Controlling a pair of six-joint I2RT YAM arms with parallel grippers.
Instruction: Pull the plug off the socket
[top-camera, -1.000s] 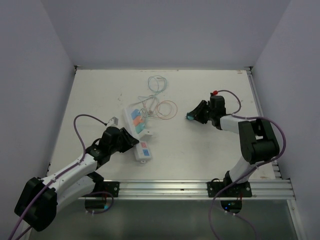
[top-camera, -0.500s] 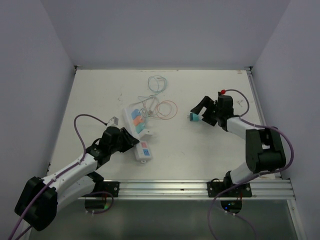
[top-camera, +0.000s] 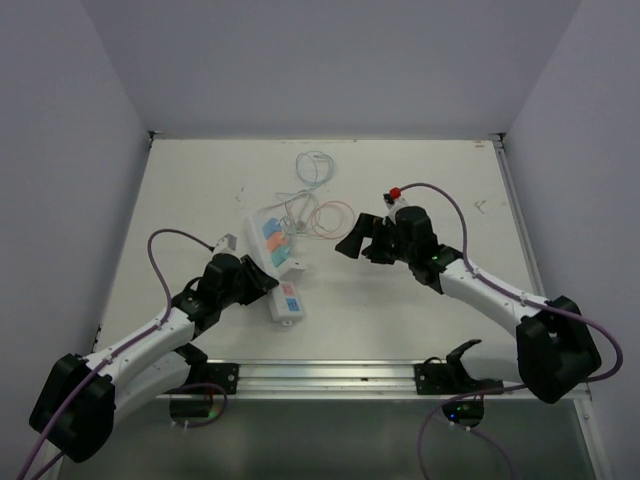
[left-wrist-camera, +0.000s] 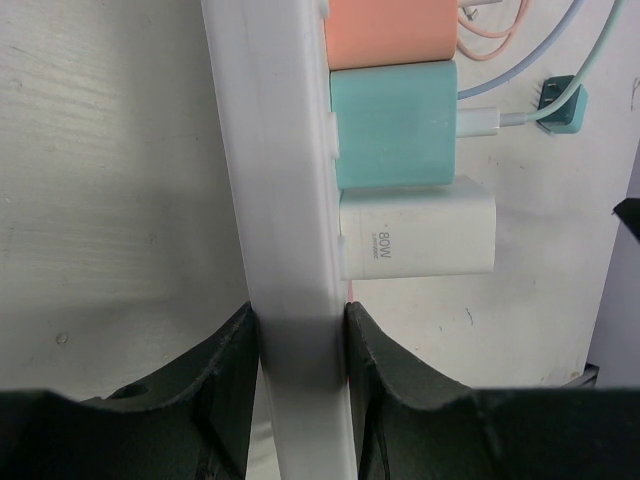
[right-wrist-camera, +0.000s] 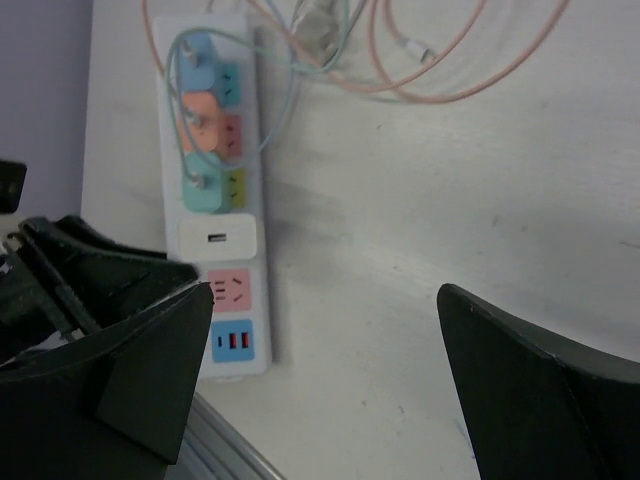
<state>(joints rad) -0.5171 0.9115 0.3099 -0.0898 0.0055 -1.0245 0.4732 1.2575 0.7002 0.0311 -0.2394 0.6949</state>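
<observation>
The socket (left-wrist-camera: 285, 200) is cut off below, clamped between left fingers (left-wrist-camera: 225, 390).

One socket (right-wrist-camera: 233, 288), four chargers (right-wrist-camera: 218, 238), one loose plug (left-wrist-camera: 560, 103).

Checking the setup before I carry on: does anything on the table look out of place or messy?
Nothing looks damaged. The long white power strip lies diagonally, clamped by the left hand. A small teal plug lies loose on the table near it, and thin pastel cables sprawl in loose loops.
</observation>
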